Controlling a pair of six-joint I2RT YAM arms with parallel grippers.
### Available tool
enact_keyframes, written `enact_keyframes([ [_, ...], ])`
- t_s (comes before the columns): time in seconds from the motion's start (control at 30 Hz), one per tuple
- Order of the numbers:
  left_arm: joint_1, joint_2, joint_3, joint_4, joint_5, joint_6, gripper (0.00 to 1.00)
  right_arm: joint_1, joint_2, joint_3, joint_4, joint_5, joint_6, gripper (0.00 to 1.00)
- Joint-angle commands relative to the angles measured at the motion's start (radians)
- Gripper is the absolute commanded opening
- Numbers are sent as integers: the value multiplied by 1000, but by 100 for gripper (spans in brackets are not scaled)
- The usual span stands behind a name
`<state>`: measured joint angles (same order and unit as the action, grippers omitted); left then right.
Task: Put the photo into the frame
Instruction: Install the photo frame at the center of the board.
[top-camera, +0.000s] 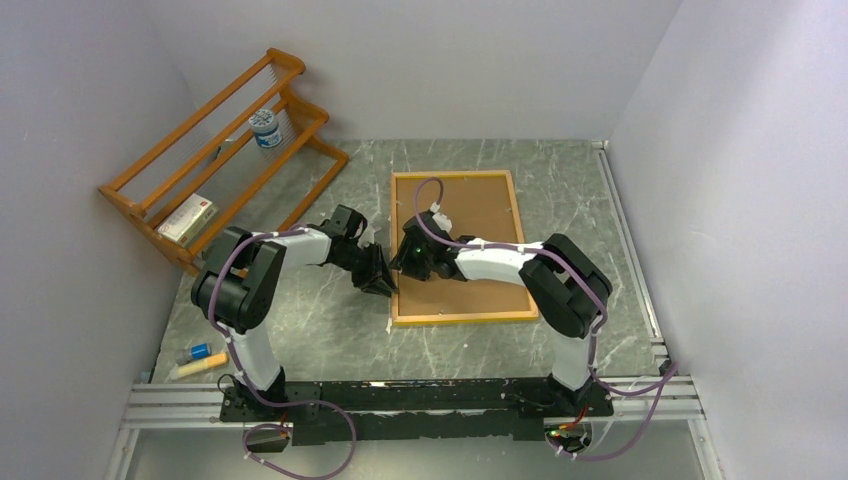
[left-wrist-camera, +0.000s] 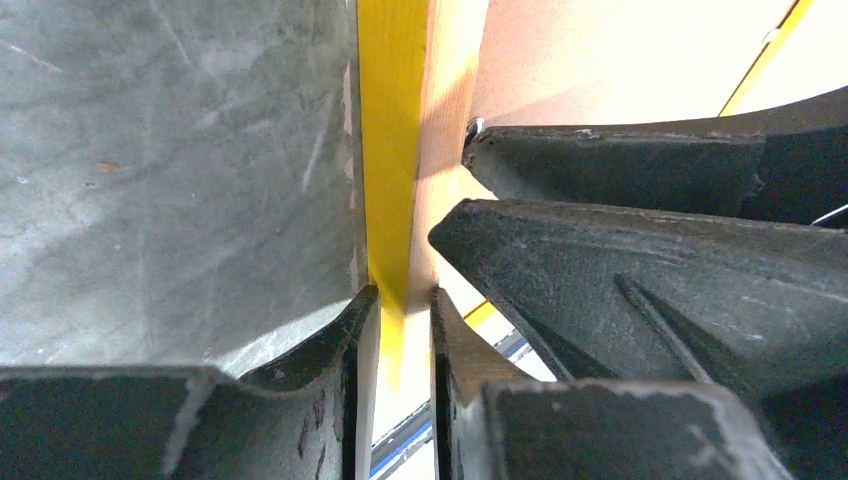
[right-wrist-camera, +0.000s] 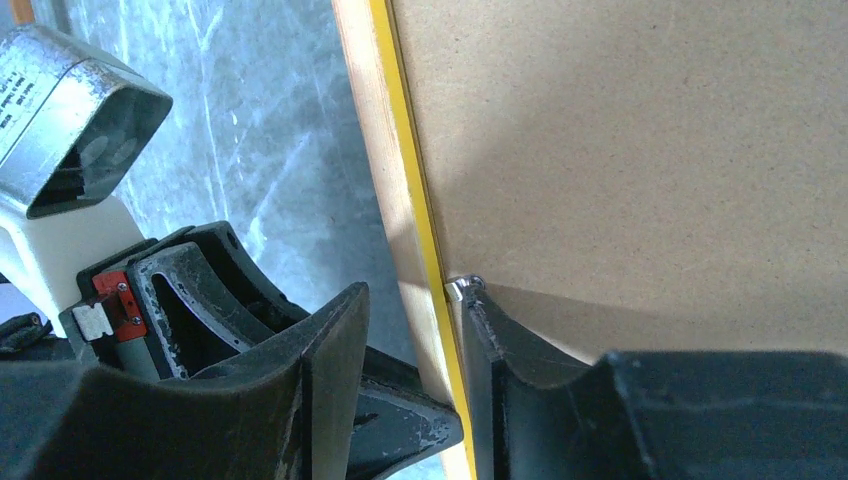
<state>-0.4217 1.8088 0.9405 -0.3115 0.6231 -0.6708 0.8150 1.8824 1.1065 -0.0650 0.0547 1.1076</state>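
Orange wood, yellow trim, grey-green stone.

The frame (top-camera: 465, 319) shows an orange wood back with a bright yellow strip along its edge. It surrounds a plain matt brown panel (top-camera: 480, 205). Under the frame, the table (top-camera: 330, 340) is grey-green, marbled with thin white veins. Left of the frame, the slatted rack (top-camera: 200, 127) is a glossy orange-brown.

Slatted wooden rack (top-camera: 185, 130) with white jar (top-camera: 266, 129) and small box (top-camera: 187, 219); two small tubes (top-camera: 198, 353) near-left.
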Motion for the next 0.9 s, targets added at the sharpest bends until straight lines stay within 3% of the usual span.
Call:
enact_keyframes([
  [0.0, -18, 26, -47, -23, -99, 13, 20, 36, 8, -47, 8, 28, 71, 42],
  [0.37, -19, 18, -46, -32, -111, 26, 18, 53, -5, -52, -4, 52, 79, 38],
  [0.87, -19, 9, -57, -32, -111, 21, 17, 52, 101, 5, 14, 193, -3, 42],
])
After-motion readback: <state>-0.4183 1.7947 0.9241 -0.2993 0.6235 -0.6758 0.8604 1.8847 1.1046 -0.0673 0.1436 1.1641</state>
